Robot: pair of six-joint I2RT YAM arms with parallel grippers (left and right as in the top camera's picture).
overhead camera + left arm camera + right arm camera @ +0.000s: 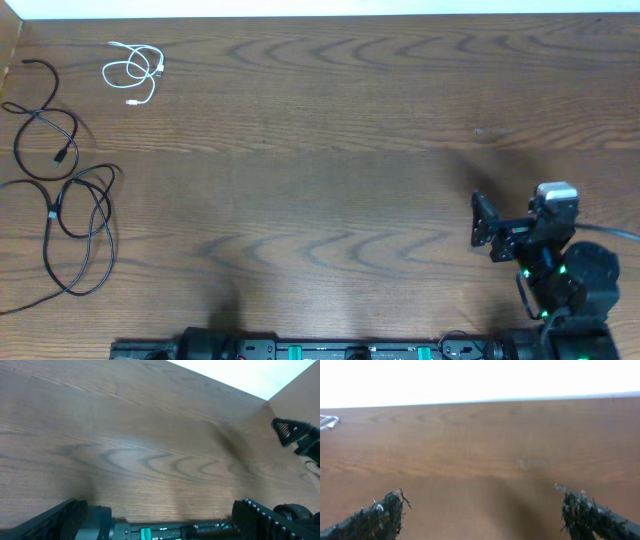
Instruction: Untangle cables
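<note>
A short white cable (132,70) lies coiled at the far left of the wooden table (330,130); its edge also shows in the right wrist view (327,421). A black cable (45,125) lies looped below it near the left edge. A second, longer black cable (85,225) lies in loose loops just in front of that one; I cannot tell if the two touch. My right gripper (485,222) (482,507) is open and empty at the near right, far from the cables. My left gripper (160,510) is open and empty, high above the table by the front edge.
The arm-mount rail (330,350) runs along the table's front edge. The right arm's body (570,275) stands at the near right corner, and its gripper shows in the left wrist view (295,435). A pale wall borders the far edge.
</note>
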